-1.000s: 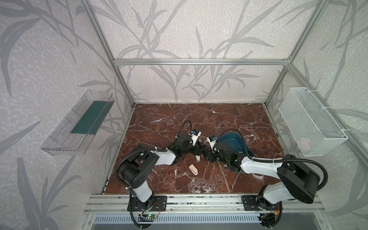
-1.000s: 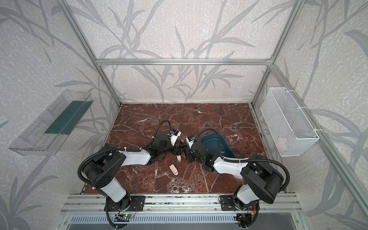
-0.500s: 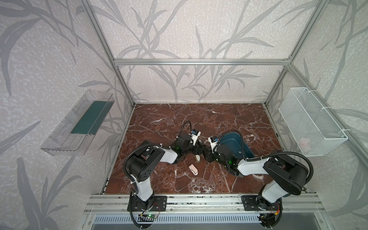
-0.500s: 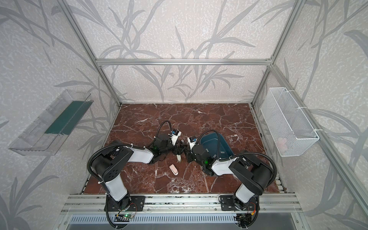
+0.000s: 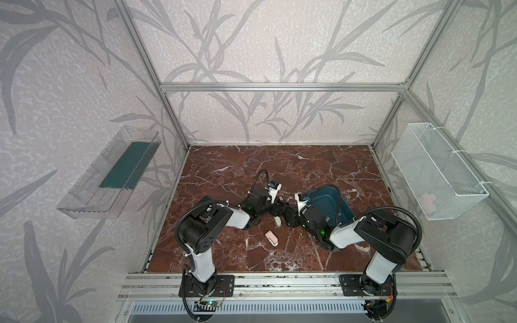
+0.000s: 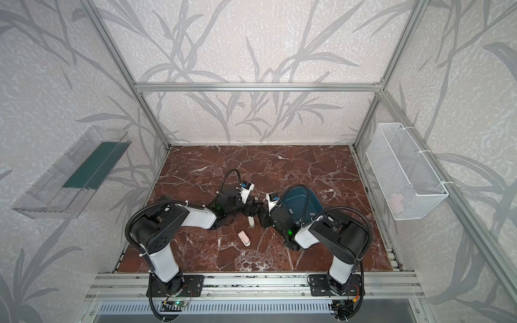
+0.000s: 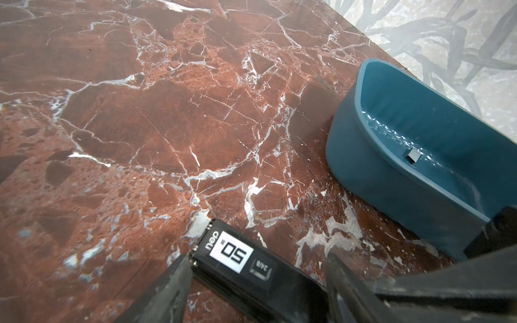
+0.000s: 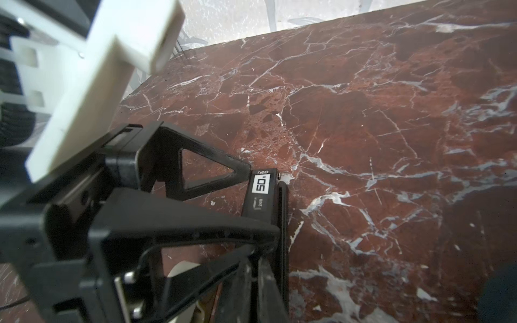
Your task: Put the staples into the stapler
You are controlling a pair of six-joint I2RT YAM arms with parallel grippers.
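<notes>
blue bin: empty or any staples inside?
Not empty. The left wrist view shows one small grey staple strip lying on the floor of the blue bin.

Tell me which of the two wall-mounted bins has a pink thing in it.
The white mesh basket on the right wall: a pale pink item lies at its bottom. The clear tray on the left wall shows only a dark green liner.

Worktop (image 5: pixel 279 167): red-brown veined marble.
Teal bin (image 5: pixel 324 200): on my right side.
Pink piece (image 5: pixel 271 238): flat, nearer me.
Wire basket (image 5: pixel 439 170): my right wall.
Clear tray (image 5: pixel 109 173): my left wall.
</notes>
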